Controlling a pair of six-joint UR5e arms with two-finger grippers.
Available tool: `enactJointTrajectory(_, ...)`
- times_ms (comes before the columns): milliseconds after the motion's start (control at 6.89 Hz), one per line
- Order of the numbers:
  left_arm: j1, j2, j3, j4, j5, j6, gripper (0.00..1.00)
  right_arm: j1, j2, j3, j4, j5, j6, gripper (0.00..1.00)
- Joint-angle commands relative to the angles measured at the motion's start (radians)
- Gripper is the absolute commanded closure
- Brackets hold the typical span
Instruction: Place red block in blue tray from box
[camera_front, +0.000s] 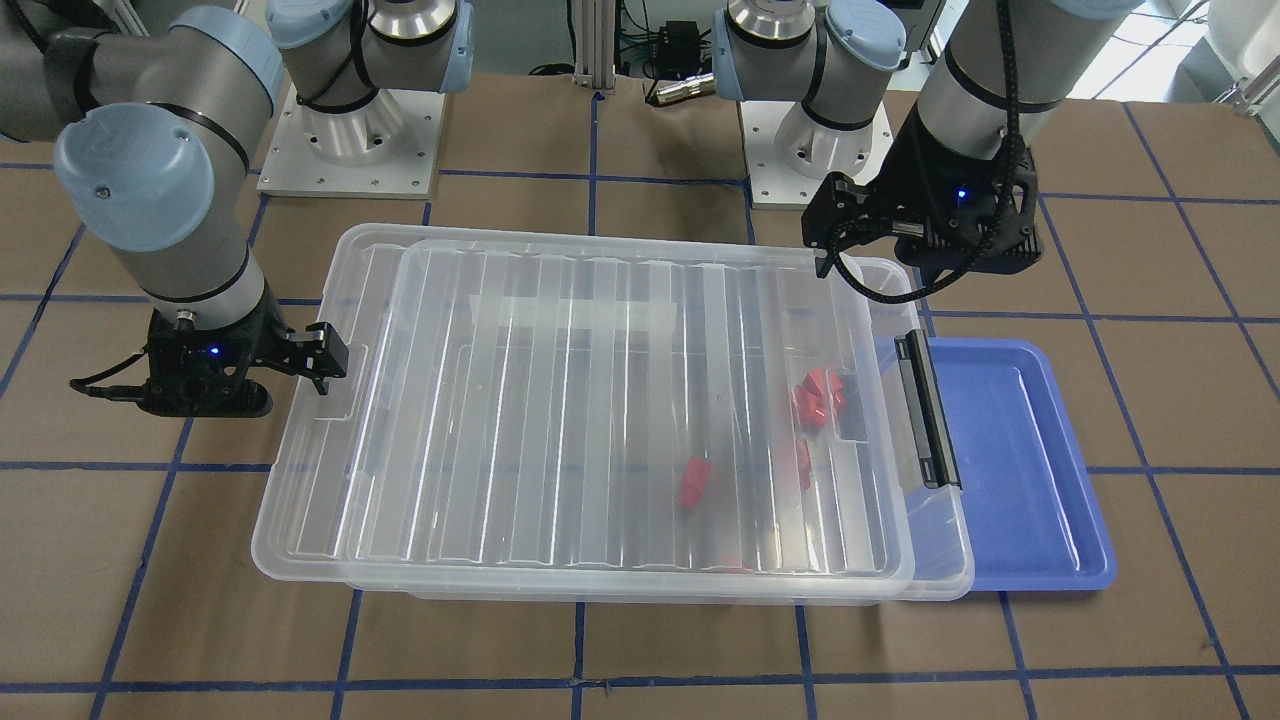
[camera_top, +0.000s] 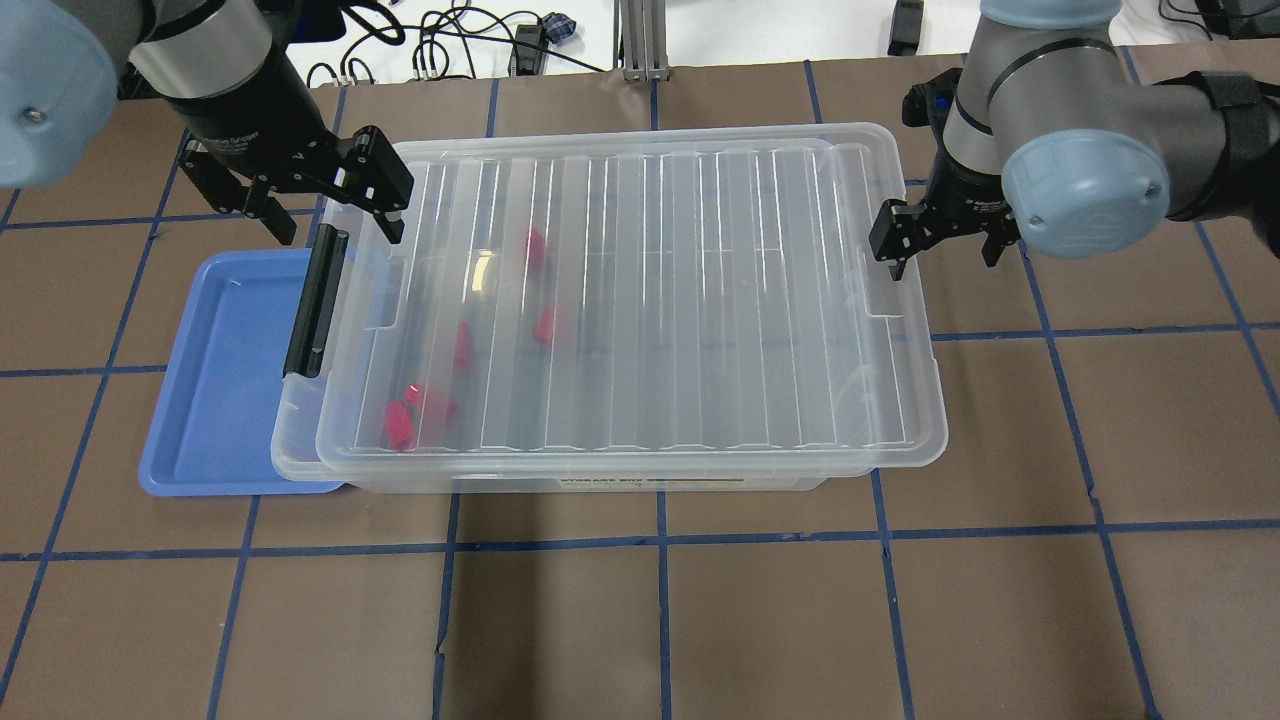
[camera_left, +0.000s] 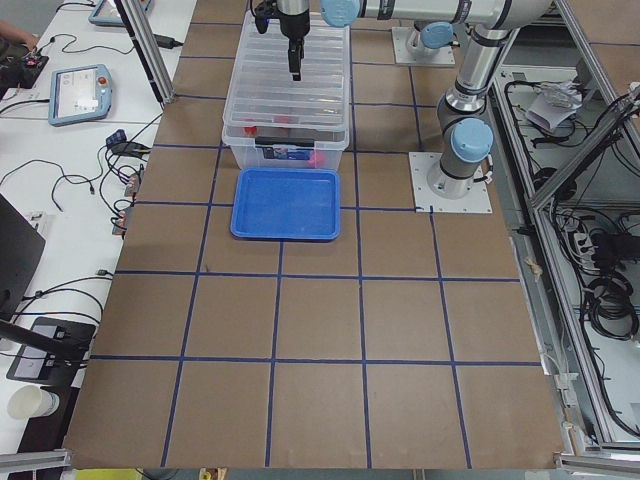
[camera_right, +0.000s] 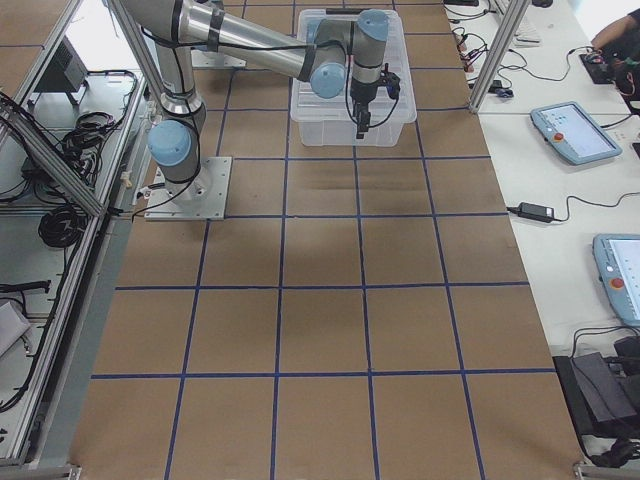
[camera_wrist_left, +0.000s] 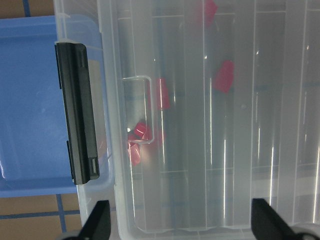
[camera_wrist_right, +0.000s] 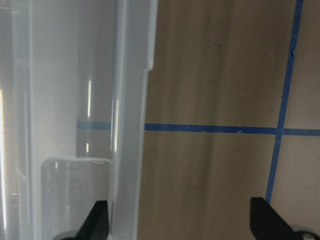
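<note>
Small bright red plastic blocks lie inside the large clear plastic box, under its ribbed lid, bunched toward the left end by the black latch handle. The left gripper, the nearer one, hangs there wide open and empty. The right gripper, likewise spread and empty, straddles the box's right rim.

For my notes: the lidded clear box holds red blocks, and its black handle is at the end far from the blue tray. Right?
No: the black handle is at the end beside the blue tray, as the overhead view shows. The rest holds.
</note>
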Motion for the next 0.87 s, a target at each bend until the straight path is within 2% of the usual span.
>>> enactJointTrajectory(0, 0.008, -0.004, 0.005, -0.019, -0.012, -0.005, 0.00, -0.019, 0.000, 0.000, 0.003, -0.048, -0.001, 0.00)
enactJointTrajectory(726, 0.009, -0.027, -0.022, 0.008, -0.014, -0.012, 0.00, -0.140, -0.001, -0.008, 0.020, -0.063, -0.031, 0.00)
